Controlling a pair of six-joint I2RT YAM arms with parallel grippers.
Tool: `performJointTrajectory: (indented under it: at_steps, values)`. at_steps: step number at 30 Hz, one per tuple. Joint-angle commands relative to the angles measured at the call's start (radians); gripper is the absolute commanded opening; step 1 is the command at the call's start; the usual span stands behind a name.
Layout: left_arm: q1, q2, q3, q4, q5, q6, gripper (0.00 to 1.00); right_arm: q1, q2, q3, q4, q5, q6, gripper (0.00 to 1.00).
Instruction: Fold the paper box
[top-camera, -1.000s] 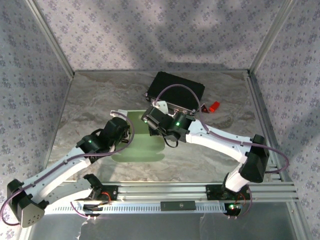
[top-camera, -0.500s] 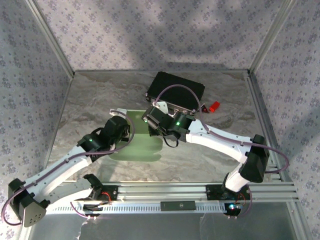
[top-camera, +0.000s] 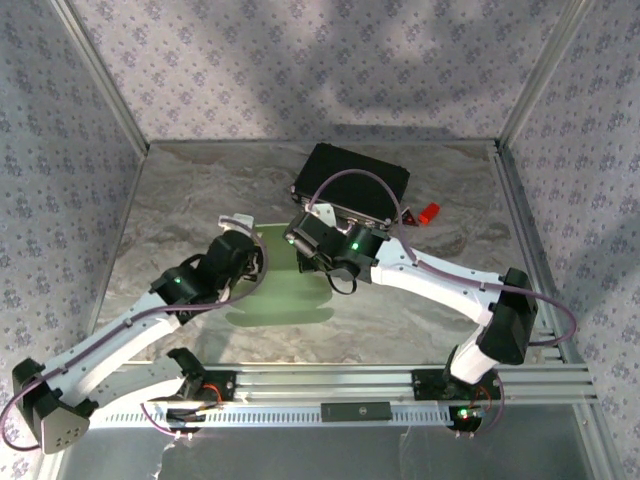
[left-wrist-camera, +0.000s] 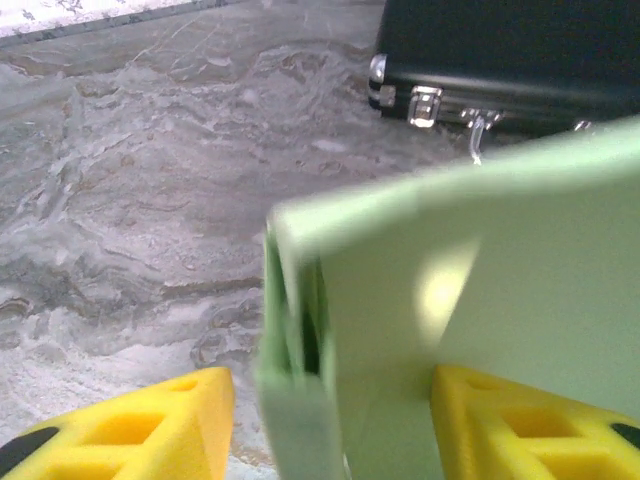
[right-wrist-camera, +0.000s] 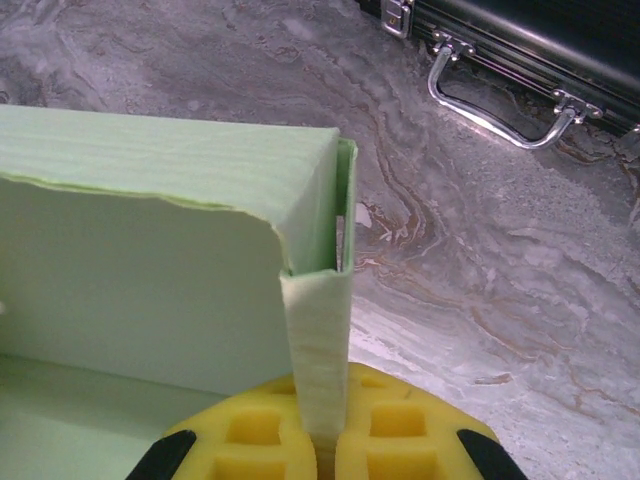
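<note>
Pale green card: the paper box (top-camera: 285, 295), partly raised, sits on the marbled grey table (top-camera: 180, 210) at mid-depth, between the two wrists.

- Orientation: the top view shows its flat base reaching from just short of the black case (top-camera: 352, 182) toward the near rail (top-camera: 400, 382), with rounded tabs at the near end. The arms cover both sides, so its long axis cannot be told for sure. In the right wrist view one wall stands upright and runs off to the left, ending at a square corner with a narrow flap hanging down.
- Right gripper (right-wrist-camera: 325, 440): yellow pads clenched on that narrow corner flap.
- Left gripper (left-wrist-camera: 325, 410): released – the yellow fingers (left-wrist-camera: 130, 425) stand wide apart with a folded card edge upright between them; the left one is clear of the card, and the right one lies close against the large tilted panel.
- Edges: the case lies just beyond the box, latches and handle facing it; a small red object (top-camera: 428, 213) lies to the right of the case.
- Open room: bare table to the left and far left – also a strip before the rail and to the right of the box.
</note>
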Motion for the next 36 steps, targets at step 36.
performJointTrajectory:
  at_steps: [36]
  values:
    - [0.049, 0.013, 0.056, -0.053, -0.019, 0.066, 0.40, -0.030, 0.056, 0.094, -0.040, -0.055, 0.013, 0.00]
